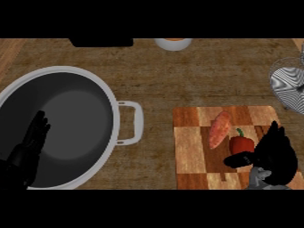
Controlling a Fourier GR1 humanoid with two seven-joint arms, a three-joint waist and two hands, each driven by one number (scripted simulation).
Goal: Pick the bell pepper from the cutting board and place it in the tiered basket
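**Right beside the pepper, hand spread over the board**

Now hovering over the lower right part of the cutting board (190, 153): right hand (276, 151), fingers pointing up the view and relaxed, thumb reaching left and ending just under the bell pepper (242, 143). Not curling round anything; whether touching the pepper, impossible to tell.

Lying on the board just left of that hand: the red bell pepper, green stem pointing up. Lying just left of the pepper, tilted: an orange-red sweet potato (219, 129), close beside it, contact unclear.

Standing well up and to the right, at the view's right edge: the tiered basket (297, 87), wire rim and striped trays showing, well apart from the pepper.

Resting at the lower left: left hand (26, 149), fingers straight and pointing up, showing over the dark inside of a large grey pot (125, 116) with a side handle facing the board.

Sitting at the top edge: a white cup (174, 43) and a black object (101, 42), both cut off.
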